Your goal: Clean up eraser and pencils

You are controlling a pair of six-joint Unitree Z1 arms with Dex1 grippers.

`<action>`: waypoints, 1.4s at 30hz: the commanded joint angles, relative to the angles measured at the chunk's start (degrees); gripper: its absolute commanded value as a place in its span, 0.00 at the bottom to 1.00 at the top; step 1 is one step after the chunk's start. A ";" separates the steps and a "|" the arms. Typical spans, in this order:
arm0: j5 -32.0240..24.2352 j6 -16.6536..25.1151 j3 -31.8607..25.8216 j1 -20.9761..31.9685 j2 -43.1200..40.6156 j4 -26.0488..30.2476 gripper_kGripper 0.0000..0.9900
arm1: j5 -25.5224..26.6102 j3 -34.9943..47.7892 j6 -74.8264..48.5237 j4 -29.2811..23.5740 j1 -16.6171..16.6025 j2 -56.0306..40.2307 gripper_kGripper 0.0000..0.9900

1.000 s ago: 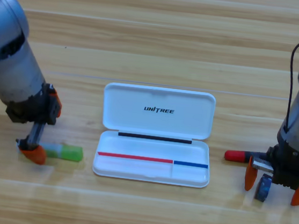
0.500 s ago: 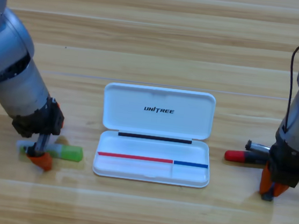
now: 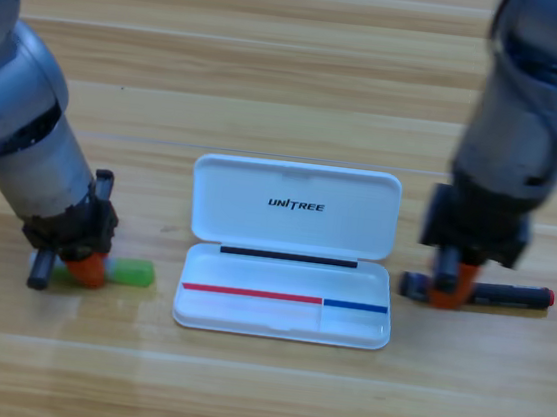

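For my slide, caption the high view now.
Left gripper on green stick, right gripper above black marker, beside white case.

An open white Unitree case (image 3: pixel 290 252) lies in the middle of the wooden table (image 3: pixel 294 69), lid hinged back. At its left, the left gripper (image 3: pixel 87 265) points down onto the green stick (image 3: pixel 130 273), its orange jaws at the stick's left part. At the case's right, the right gripper (image 3: pixel 447 290) sits over the left end of the black marker (image 3: pixel 495 294), whose red cap points right.

1 white case (image 3: pixel 291 232), 1 black marker (image 3: pixel 495 293), 1 green stick (image 3: pixel 130 273), 2 arms.
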 commanded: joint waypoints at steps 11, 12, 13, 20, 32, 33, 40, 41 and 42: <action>2.64 0.38 -14.40 0.73 -3.19 19.90 0.00 | -3.97 -11.79 -6.59 0.96 6.69 17.65 0.00; 2.64 0.38 -14.75 0.73 -3.63 20.52 0.00 | -4.76 -11.97 -6.59 0.87 6.69 18.00 0.00; 2.64 0.38 -15.02 0.73 -4.06 20.87 0.00 | -5.82 -12.14 -6.59 0.87 6.69 18.26 0.00; 2.64 0.29 -15.90 0.64 -5.47 22.19 0.00 | -7.40 -11.71 -6.59 0.78 5.55 18.18 0.00; 2.46 0.11 -15.90 0.73 -5.56 22.36 0.00 | -5.90 -11.79 -6.33 0.69 5.20 14.84 0.93; 2.46 0.11 -15.98 0.73 -5.56 22.36 0.00 | -5.82 -11.18 -6.24 0.78 5.20 12.82 0.95; 2.55 -1.82 -20.03 -1.73 -5.47 24.56 0.00 | -5.73 -3.88 -3.25 0.69 1.94 -2.30 1.00; 2.55 -2.52 -21.87 -2.70 -5.12 25.53 0.00 | -5.46 -2.21 -3.34 0.61 0.89 -3.71 1.00; 2.46 -3.31 -23.81 -3.84 -4.42 26.58 0.00 | -5.20 -0.46 -3.60 0.43 -0.25 -4.68 1.00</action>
